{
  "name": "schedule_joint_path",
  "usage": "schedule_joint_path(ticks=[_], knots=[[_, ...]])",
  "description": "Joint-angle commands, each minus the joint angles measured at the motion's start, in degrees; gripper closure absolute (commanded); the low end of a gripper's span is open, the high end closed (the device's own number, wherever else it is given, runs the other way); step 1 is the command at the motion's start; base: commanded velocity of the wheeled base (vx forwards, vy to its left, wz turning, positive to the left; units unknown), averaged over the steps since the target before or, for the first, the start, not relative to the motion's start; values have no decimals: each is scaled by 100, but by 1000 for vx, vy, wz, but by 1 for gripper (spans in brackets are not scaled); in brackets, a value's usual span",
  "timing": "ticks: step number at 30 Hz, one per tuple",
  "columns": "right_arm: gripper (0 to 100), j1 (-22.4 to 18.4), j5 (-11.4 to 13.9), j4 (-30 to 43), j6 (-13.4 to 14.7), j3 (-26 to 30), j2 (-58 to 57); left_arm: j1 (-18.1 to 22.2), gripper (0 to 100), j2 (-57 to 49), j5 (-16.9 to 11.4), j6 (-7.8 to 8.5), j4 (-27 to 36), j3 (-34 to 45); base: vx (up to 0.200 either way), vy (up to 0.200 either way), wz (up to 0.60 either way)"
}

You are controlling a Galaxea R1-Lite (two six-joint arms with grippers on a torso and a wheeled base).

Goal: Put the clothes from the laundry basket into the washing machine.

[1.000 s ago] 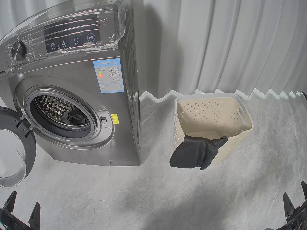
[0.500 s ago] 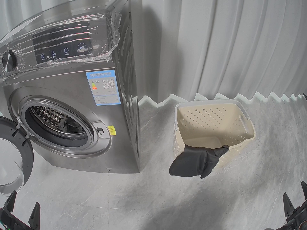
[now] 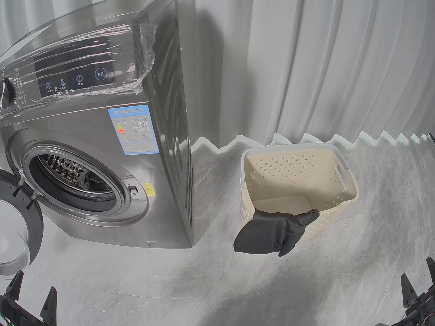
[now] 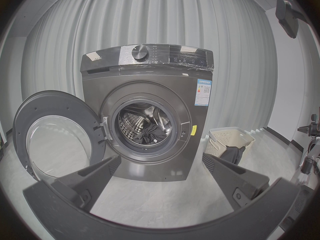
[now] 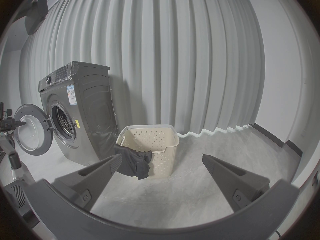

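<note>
While left jaws and right jaws gape wide, empty | dark garment (image 3: 272, 234) drapes over front rim of laundry basket (image 3: 294, 173), beside open washing machine (image 3: 90, 118) | risk: nudging the rim could slide it onto floor or tip basket.

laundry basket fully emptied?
No, a dark garment hangs over the near rim of the basket, partly draped down its outside.

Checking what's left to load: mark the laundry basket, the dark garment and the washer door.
laundry basket (image 3: 294, 168): head view, far inner wall.
dark garment (image 3: 267, 237): head view, fold draped over the front rim.
washer door (image 4: 53, 104): left wrist view, grey frame.
</note>
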Motion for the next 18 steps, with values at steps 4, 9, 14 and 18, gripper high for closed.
schedule_joint_path(ticks=[4,9,14,18], knots=[[0,0,1,4,-2,40,-84,0,0,-93,2,-1,-1,92,0,-200,0],[0,0,1,4,-2,48,-84,0,0,-93,2,-1,-1,92,0,-40,0],[0,0,1,4,-2,48,-84,0,0,-93,2,-1,-1,92,0,0,0],[0,0,1,4,-2,40,-84,0,0,-93,2,-1,-1,92,0,0,0]])
